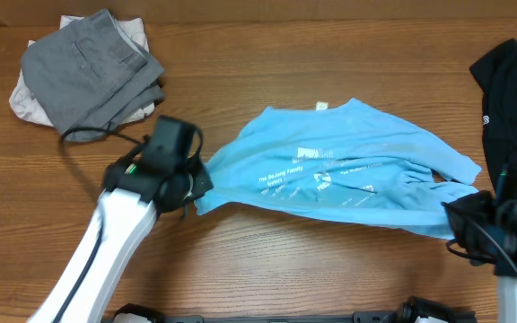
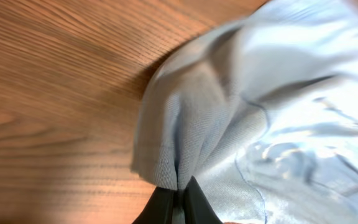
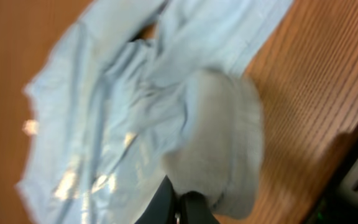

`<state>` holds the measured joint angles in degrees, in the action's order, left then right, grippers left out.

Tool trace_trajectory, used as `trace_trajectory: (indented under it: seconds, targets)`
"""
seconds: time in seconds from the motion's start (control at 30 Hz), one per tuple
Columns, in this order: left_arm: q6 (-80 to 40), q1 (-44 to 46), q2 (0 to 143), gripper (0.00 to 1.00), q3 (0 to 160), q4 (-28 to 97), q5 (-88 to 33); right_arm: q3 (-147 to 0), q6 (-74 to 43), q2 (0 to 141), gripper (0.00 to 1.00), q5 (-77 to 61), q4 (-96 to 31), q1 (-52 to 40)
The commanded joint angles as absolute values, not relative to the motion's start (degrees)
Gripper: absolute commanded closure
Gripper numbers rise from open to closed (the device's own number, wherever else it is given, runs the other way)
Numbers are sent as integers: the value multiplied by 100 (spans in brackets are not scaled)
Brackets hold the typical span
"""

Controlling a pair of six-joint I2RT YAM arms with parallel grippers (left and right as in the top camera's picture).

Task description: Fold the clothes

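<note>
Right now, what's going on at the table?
Both arms are working on the light blue T-shirt, which lies crumpled across the middle of the table. The left gripper is shut on the shirt's left edge, and the right gripper is shut on a bunched part at its right end. The shirt is not yet folded. A grey garment sits on an off-white garment at the far left, and a black garment lies at the far right.

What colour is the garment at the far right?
Black garment; overhead view shows it best.
</note>
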<state>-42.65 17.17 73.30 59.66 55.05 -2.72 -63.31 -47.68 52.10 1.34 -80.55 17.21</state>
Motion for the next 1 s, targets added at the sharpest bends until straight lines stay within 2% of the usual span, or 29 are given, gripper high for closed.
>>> trace_trajectory:
  seconds: [0.0, 0.3, 0.47, 0.67, 0.97]
  targets:
    - [-4062, 1691, 6318, 96, 6178, 5763, -167, -7262, -4324, 5122, 96, -56, -8385, 1737]
    - [-3918, 1691, 4571, 96, 7769, 6792, -373, -9577, -4023, 5122, 96, -482, -9480, 1739]
    - [-3719, 1691, 4534, 96, 9437, 7579, -403, -10440, -3905, 5122, 96, -644, -9703, 1737]
    - [-3573, 1691, 4536, 96, 10753, 7870, -360, -11281, -3800, 5151, 96, -1072, -9703, 1737]
    - [-3575, 1691, 4694, 96, 10965, 8256, -3, -11445, -3785, 5203, 96, -1146, -9703, 1737]
